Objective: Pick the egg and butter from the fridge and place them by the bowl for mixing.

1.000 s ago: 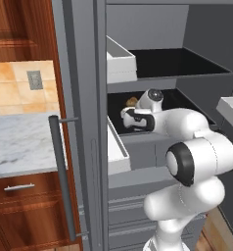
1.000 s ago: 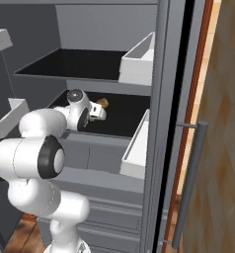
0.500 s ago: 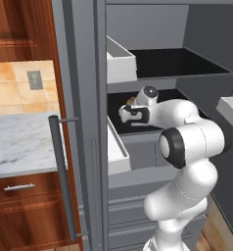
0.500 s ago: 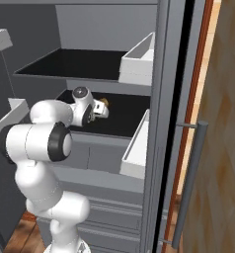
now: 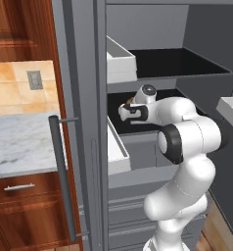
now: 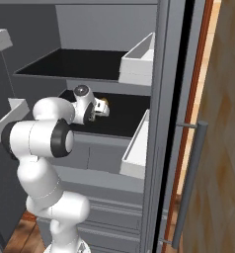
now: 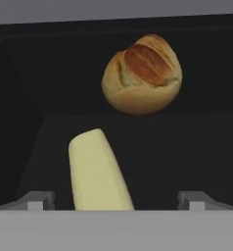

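You are reaching into the fridge (image 5: 84, 98) with the arm, and the gripper (image 7: 116, 198) is facing the back of the middle black-floored shelf (image 6: 124, 111). The fingers (image 7: 37, 200) are standing wide apart and are holding nothing.

The butter (image 7: 96, 171) is lying flat on that shelf, its near end running down between the two fingertips, its length pointing away and slightly to the left in the hand view. Whether the fingertips are already level with its sides cannot be told. Behind it, apart from it, a golden-orange lumpy ball (image 7: 142, 73) is sitting near the back wall; it is showing as a small orange patch just past the hand in the right base view (image 6: 104, 101). That item is not the egg, and the egg is not identifiable in these pictures.

Handling assessment: the stick is judged light but soft and somewhat greasy. You are likely to dent it if you are squeezing hard, and it may slide if you are pinching it near an end. The two long flat sides, about mid-length, are judged the sound place to take hold, with the fingers closing across the narrow width.

Risk noted: pushing in too far could nudge the stick toward the ball behind.
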